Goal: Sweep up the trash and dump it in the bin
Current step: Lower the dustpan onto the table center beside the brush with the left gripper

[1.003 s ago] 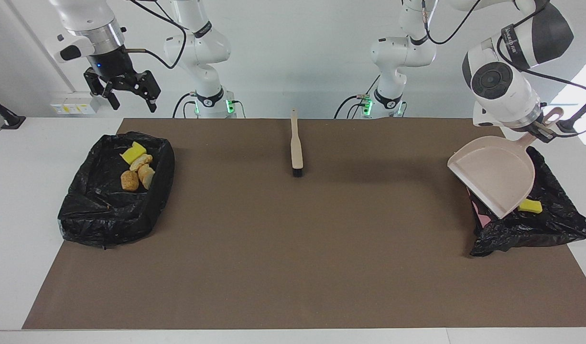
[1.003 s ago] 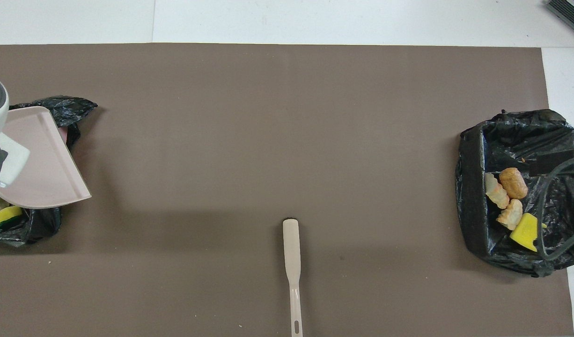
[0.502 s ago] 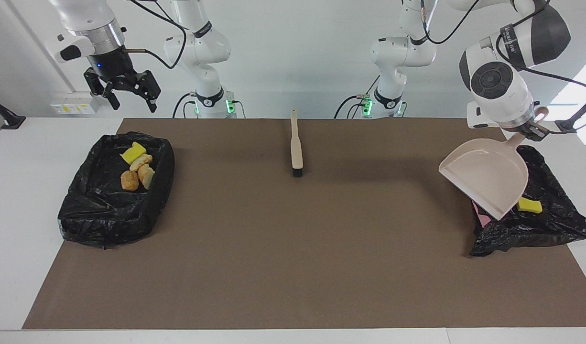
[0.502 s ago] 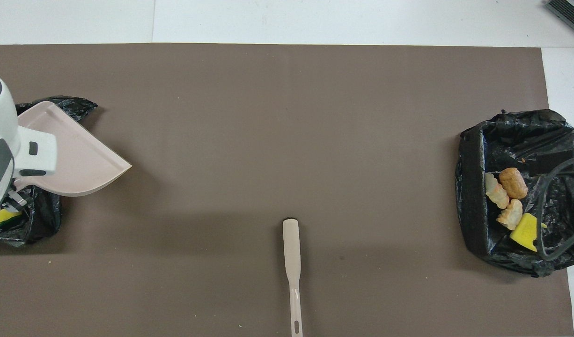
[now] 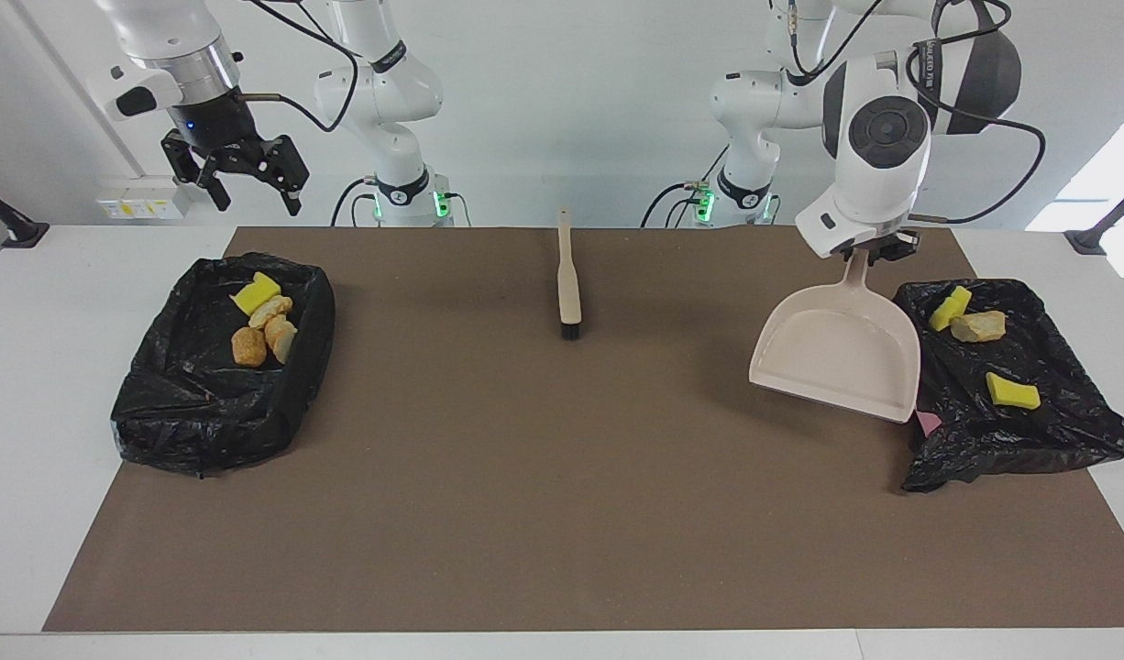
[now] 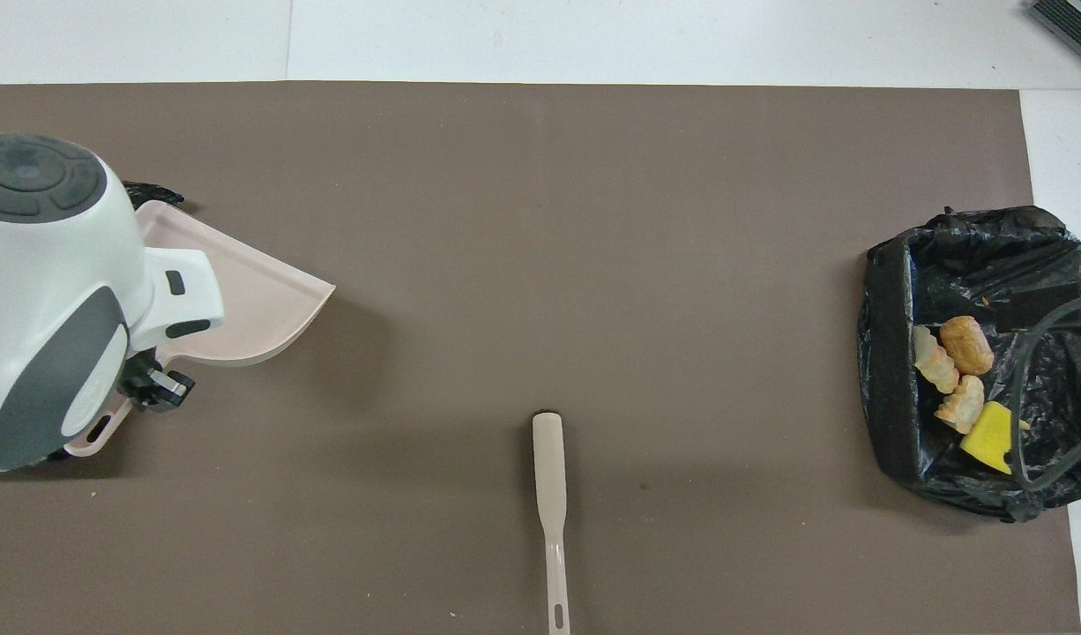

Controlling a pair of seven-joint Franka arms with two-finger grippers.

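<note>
My left gripper (image 5: pixel 869 249) is shut on the handle of the beige dustpan (image 5: pixel 837 353), holding it in the air over the mat, beside the black-bagged bin (image 5: pixel 1057 431) at the left arm's end. The pan looks empty. In that bin lie three pieces of trash: a yellow chunk (image 5: pixel 949 307), a beige lump (image 5: pixel 979 325) and another yellow chunk (image 5: pixel 1013 391). From overhead, the left arm covers this bin and only the dustpan (image 6: pixel 249 291) and the left gripper (image 6: pixel 157 388) show. My right gripper (image 5: pixel 246 179) hangs open and high, with nothing in it.
A second black-bagged bin (image 5: pixel 204 412) at the right arm's end holds a yellow chunk (image 5: pixel 255 293) and brown lumps (image 5: pixel 269 332); overhead it is the bin (image 6: pixel 893 353). The beige brush (image 5: pixel 569 280) lies on the brown mat (image 5: pixel 562 504) near the robots, also seen overhead as the brush (image 6: pixel 549 494).
The left arm has swung the dustpan off the bin toward the middle of the table and turned it. Trash in that bin now shows. The right arm has not moved.
</note>
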